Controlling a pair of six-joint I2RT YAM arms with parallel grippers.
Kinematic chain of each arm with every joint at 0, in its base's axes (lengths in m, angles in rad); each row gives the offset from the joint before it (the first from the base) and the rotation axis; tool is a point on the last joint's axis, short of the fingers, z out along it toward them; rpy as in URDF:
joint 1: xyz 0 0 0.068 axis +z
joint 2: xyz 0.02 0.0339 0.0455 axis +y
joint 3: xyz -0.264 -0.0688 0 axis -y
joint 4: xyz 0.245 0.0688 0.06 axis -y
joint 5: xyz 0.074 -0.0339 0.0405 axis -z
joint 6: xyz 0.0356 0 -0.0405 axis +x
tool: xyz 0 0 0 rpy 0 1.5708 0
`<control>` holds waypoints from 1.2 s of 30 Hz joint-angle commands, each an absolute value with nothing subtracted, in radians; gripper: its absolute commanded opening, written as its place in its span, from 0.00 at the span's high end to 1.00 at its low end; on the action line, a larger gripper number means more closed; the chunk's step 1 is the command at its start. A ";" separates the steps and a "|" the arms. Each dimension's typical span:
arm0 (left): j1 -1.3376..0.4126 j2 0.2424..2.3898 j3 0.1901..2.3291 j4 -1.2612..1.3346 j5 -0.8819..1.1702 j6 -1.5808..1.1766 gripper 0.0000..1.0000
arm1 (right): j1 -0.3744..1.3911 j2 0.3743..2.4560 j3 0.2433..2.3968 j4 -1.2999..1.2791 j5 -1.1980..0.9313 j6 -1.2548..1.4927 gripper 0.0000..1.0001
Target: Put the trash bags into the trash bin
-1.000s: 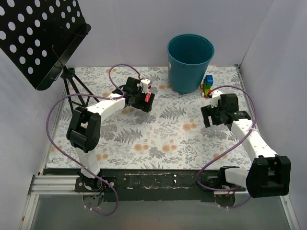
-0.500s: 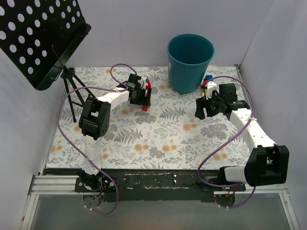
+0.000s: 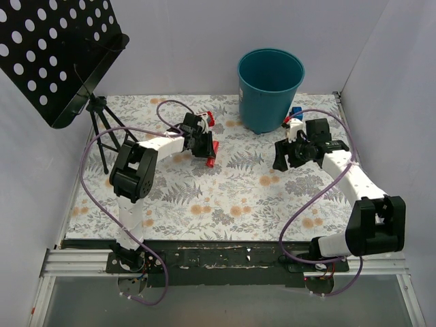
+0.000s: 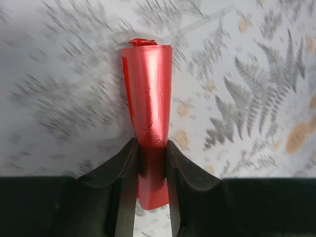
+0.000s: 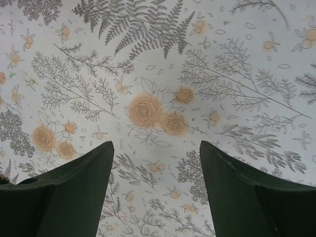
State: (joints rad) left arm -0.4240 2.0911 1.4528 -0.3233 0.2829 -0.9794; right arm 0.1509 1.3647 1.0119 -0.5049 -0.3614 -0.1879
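Fern-and-flower print covers the surface (image 3: 231, 197), with pale walls on three sides. On it, the left pincer (image 4: 151, 144) is pinching a tightly rolled bundle of glossy red trash bags (image 4: 148, 84). Its dark fingers (image 4: 123, 170) press on either side of the roll's lower part, and the crumpled far end points away from the wrist. From above, this roll lies left of and nearer than the trash bin (image 3: 269, 102); whether it touches the print I cannot tell. The right pincer (image 5: 155, 148) hangs spread wide over bare print, right of and nearer than the bin. The teal bin stands upright at the back. A small blue block (image 3: 295, 111) sits just beside its right foot. A black perforated music stand (image 3: 54, 54) stands well left of the bin.
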 commanded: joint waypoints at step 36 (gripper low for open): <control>-0.282 1.494 0.962 -0.459 0.354 -0.999 0.16 | 0.540 1.898 1.345 -0.357 -0.460 0.261 0.42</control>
